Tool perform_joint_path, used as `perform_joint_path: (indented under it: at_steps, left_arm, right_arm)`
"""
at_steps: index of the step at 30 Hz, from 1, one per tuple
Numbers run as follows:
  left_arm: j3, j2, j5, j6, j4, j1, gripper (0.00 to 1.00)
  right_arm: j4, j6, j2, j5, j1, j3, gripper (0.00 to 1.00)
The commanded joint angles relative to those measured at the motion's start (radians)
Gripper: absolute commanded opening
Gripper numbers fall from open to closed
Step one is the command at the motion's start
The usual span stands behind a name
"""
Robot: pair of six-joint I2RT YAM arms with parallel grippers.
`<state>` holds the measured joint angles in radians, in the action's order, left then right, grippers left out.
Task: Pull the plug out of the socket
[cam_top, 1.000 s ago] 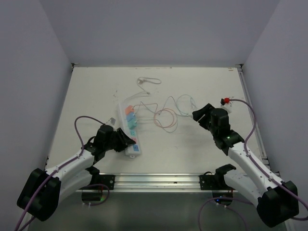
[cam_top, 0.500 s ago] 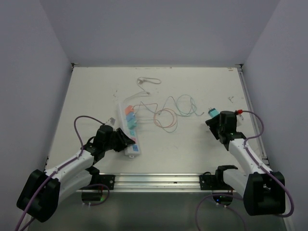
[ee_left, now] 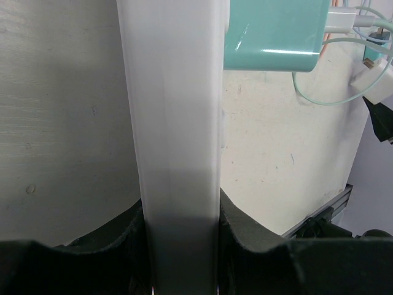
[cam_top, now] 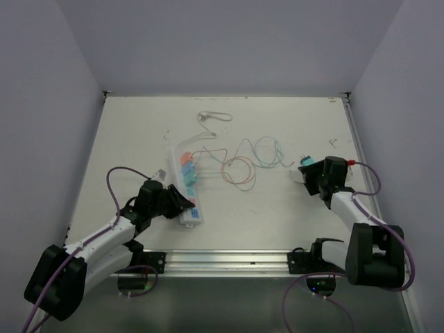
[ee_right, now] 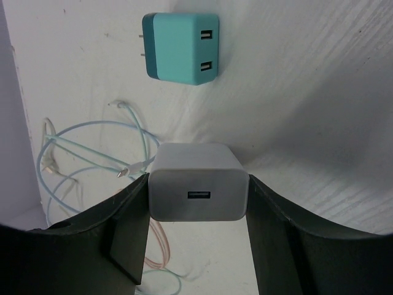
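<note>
The socket [cam_top: 192, 216], a long white power strip, lies left of centre with coloured plugs still in it. My left gripper [cam_top: 182, 203] is shut on its near end; in the left wrist view the socket [ee_left: 175, 110] fills the gap between the fingers of that gripper [ee_left: 180, 221], and a teal plug [ee_left: 273, 31] sits in its face. My right gripper [cam_top: 307, 177] is at the right side of the table. It is shut on a white plug [ee_right: 198, 195] with one USB port, gripper [ee_right: 198, 184] pads against both sides. The white plug is free of the socket.
A loose teal two-port plug [ee_right: 180, 48] lies on the table just beyond the right gripper, seen from above as the teal plug [cam_top: 307, 161]. Thin coloured cables [cam_top: 239, 166] loop between socket and right arm. A white cord [cam_top: 211, 116] lies at the back. Walls enclose three sides.
The right arm has swung right and drawn back toward the table's right side. A teal plug, unseen at first, now lies beside the gripper. The left arm and socket stayed put.
</note>
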<state>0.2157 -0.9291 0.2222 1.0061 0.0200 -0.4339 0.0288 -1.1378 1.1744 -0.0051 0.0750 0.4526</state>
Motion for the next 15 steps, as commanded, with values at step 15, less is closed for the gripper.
perform_joint_path:
  at_steps: [15]
  left_arm:
    - [0.002, 0.019, -0.046, -0.064, 0.044, 0.007, 0.0]
  right_arm:
    - [0.057, 0.004, 0.039, -0.047, 0.069, 0.017, 0.87]
